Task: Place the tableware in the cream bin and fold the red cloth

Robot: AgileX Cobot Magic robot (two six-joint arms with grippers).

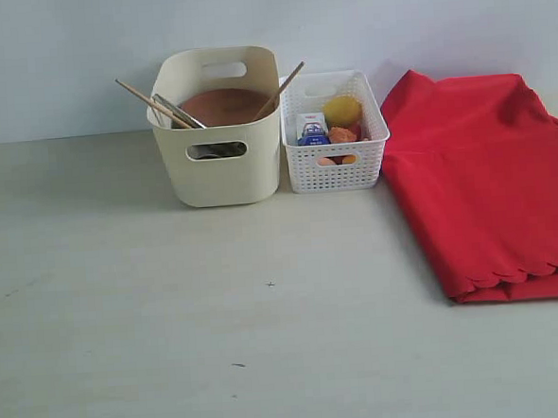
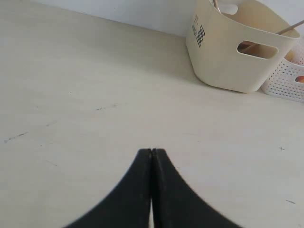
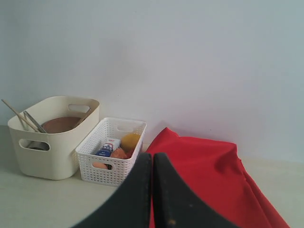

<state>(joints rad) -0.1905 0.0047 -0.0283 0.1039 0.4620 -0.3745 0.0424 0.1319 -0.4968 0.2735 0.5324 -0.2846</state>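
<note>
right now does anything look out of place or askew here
Nothing looks spilled or broken. The two chopsticks poke out over the rim of the cream bin, slanting to opposite sides rather than lying inside. The red cloth beside the white basket is folded unevenly: a lower layer shows past its scalloped edge.

The red cloth (image 1: 486,177) is being cut off by the right edge of the exterior view and is being partly covered by the right gripper (image 3: 152,156) in the right wrist view. The lower ends of the chopsticks (image 1: 144,99) and the lower part of the round brown plate (image 1: 223,106) are being hidden by the wall of the cream bin (image 1: 222,179), while the lower parts of the contents of the white basket (image 1: 339,175) are being screened by its lattice
</note>
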